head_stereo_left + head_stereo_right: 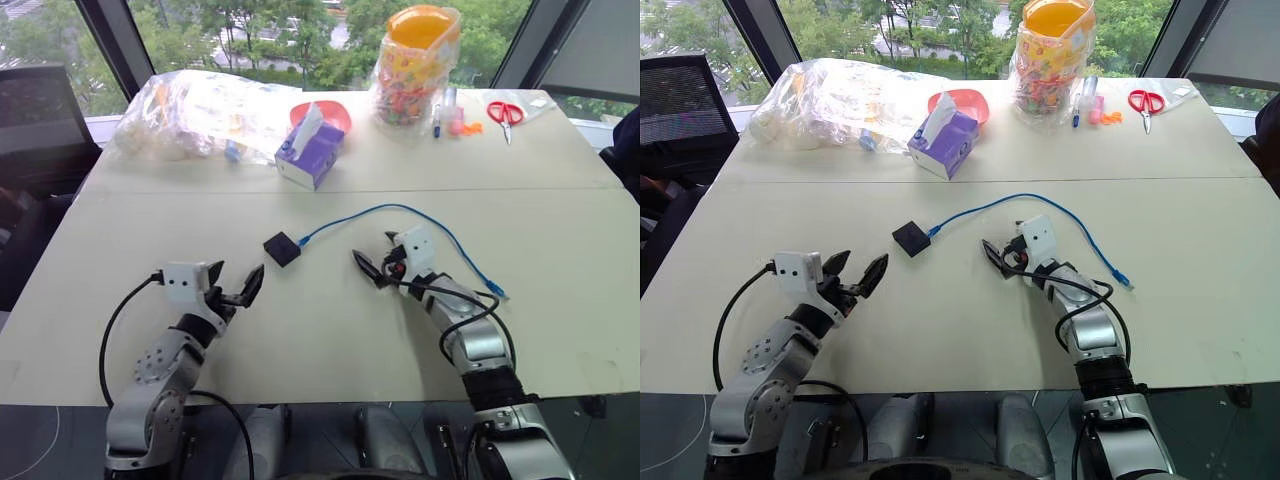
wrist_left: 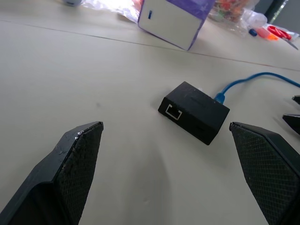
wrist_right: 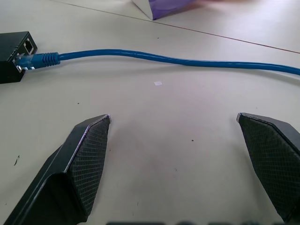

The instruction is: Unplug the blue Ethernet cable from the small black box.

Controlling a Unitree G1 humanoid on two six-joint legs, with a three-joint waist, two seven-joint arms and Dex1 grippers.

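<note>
We see the small black box (image 1: 282,248) lying on the pale table (image 1: 300,350) just left of the frame's centre, the blue Ethernet cable (image 1: 400,210) plugged into its right side and arching right to a loose plug at centre right. Our left gripper (image 1: 240,290) at lower left and right gripper (image 1: 372,262) at centre both have fingers spread, holding nothing. A purple tissue box (image 1: 312,150) stands above the centre.

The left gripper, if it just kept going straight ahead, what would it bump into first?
Most likely the small black box. It sits right ahead between the open fingers of the left gripper, with bare table before it. The exact depth is hard to judge.
</note>
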